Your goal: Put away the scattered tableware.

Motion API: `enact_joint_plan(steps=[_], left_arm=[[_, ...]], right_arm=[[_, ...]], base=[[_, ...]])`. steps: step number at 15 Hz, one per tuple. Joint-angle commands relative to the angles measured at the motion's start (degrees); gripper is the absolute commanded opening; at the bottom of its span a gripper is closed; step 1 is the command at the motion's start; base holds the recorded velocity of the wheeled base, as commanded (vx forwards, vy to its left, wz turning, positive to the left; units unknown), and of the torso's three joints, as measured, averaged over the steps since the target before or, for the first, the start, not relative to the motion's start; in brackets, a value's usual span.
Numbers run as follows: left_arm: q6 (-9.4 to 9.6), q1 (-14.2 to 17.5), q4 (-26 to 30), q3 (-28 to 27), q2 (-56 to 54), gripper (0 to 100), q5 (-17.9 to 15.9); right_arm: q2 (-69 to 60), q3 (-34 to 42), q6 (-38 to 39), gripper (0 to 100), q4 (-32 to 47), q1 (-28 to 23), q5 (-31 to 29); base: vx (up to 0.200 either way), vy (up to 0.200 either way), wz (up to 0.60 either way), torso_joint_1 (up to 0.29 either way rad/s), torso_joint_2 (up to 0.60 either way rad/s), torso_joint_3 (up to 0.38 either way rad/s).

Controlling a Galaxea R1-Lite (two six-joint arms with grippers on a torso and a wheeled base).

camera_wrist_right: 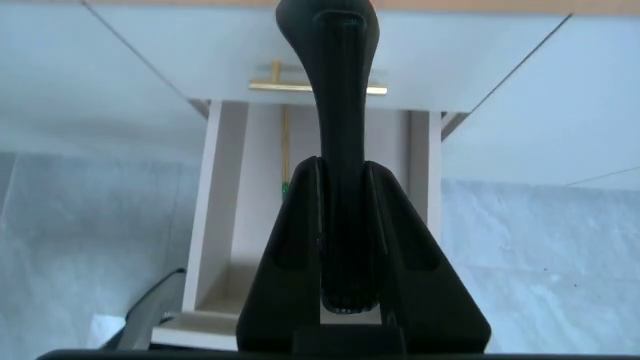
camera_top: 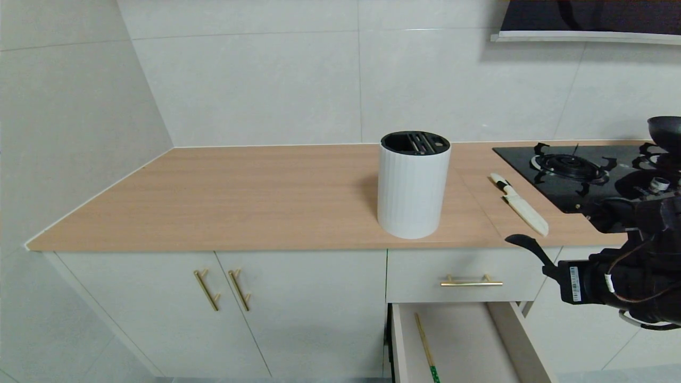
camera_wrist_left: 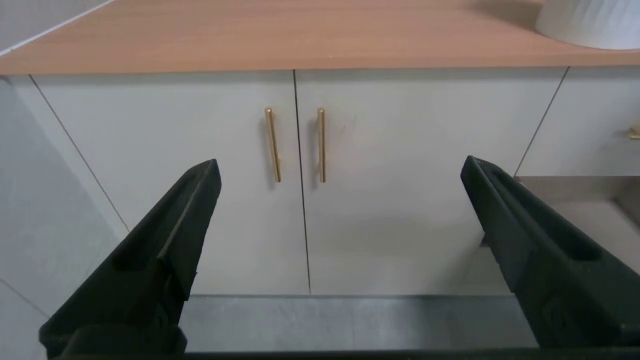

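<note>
While the knife [camera_top: 518, 205] lies flat on the counter [camera_top: 255, 197], between the white holder [camera_top: 414, 183] and the stove [camera_top: 572, 170], you have one piece of tableware left out in the open. Its pale blade points toward the counter's front edge, with the handle end farther back.

The holder stands upright mid-counter and its black slotted top faces up. My judgement is that the knife belongs in one of those slots.

Below the counter the drawer [camera_top: 511, 330] is pulled out. A chopstick [camera_top: 425, 343] with a green tip lies lengthwise along its floor, so that item reads as put away, and the drawer was likely opened for it.

Your right gripper [camera_top: 518, 240] hangs just off the counter's front edge, below and near the knife's tip. Its fingers are closed on a black object. The right wrist view looks past the gripper [camera_wrist_right: 325, 20] down into the drawer, where the chopstick [camera_wrist_right: 284, 150] shows.

Your left gripper [camera_wrist_left: 340, 250] sits low, facing the cabinet doors [camera_wrist_left: 400, 200], with its fingers spread wide and holding nothing. It looks parked out of the way.

To take the knife, you would need to free the right gripper and lift it above counter height. The flat blade leaves little to grip, so the handle seems the safer place to pinch.
</note>
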Motion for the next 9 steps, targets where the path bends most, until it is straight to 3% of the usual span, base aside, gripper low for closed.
enact_joint_plan(steps=[1, 9], left_arm=[[0.09, 0.0, 0.0, 0.0, 0.0, 100, 0.0], [0.0, 0.0, 0.0, 0.0, 0.0, 100, 0.0]], right_arm=[[0.3, 0.6, 0.0, 0, 0.0, 1.2, -0.1], [5.1, 2.0, 0.1, 0, -1.0, 1.7, 0.0]], base=[[0.0, 0.0, 0.0, 0.0, 0.0, 0.0], [0.0, 0.0, 0.0, 0.0, 0.0, 0.0]])
